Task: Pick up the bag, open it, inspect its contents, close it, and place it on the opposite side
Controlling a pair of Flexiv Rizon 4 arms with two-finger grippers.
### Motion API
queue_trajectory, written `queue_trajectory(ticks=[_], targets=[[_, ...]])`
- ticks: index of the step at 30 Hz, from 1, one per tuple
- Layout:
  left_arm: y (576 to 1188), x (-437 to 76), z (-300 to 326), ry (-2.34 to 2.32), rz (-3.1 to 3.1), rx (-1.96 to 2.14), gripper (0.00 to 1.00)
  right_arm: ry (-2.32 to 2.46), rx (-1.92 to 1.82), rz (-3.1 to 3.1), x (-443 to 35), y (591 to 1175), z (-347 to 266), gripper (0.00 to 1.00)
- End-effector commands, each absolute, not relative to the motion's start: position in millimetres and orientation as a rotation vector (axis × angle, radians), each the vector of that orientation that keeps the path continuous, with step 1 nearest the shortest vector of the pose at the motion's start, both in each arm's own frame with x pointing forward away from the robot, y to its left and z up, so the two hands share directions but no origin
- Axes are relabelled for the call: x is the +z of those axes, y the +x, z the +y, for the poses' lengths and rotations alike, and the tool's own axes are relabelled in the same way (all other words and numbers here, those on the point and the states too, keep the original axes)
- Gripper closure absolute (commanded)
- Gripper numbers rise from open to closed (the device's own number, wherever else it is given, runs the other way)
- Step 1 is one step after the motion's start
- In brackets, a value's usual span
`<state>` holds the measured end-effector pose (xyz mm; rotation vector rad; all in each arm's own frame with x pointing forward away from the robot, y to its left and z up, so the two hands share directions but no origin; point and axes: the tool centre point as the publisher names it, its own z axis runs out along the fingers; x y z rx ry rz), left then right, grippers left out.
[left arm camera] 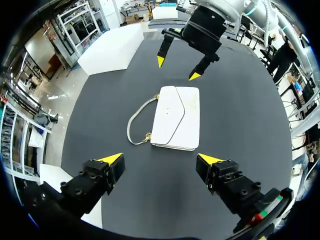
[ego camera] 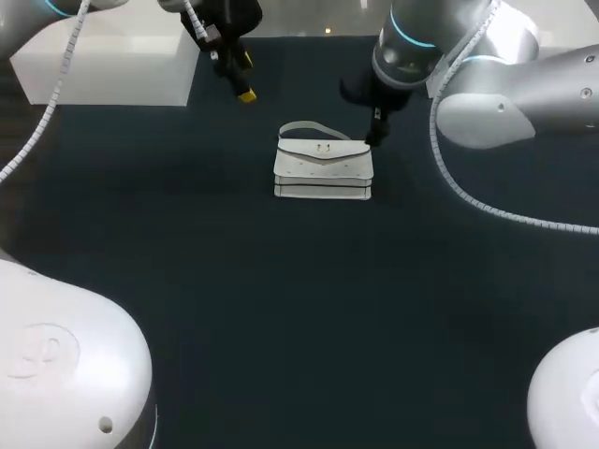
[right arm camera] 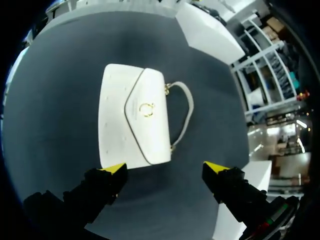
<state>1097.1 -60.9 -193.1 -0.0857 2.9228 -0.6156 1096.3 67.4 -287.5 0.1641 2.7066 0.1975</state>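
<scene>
While the white bag (ego camera: pixel 323 166) is lying flat, flap shut, near the middle of the dark bench (ego camera: pixel 187 281), neither arm is holding it.

Left end effector (left arm camera: pixel 161 160): fingers standing apart, hovering near the bag, not touching.

Right end effector (right arm camera: pixel 165 167): fingers standing apart, hanging just beside the bag, clear of it.

Hazards, as judged: the strap (left arm camera: pixel 134 125) is lying slack against the bench, so a low pinch is risking a miss or a skid. Both arms are crowding one small item, inviting a clash.
</scene>
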Motion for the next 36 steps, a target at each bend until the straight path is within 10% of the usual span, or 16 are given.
queue_trajectory(ticks=[1,36], targets=[[1083.2,-206.7,-58.4,0.033,2.73,-0.777,0.0,0.175,0.182,2.646,-298.4,1089.9,66.8,0.0],[1096.8,-249.2,-99.8,0.28,2.643,-0.843,0.0,0.179,0.112,2.508,-309.9,1058.5,90.0,0.0]])
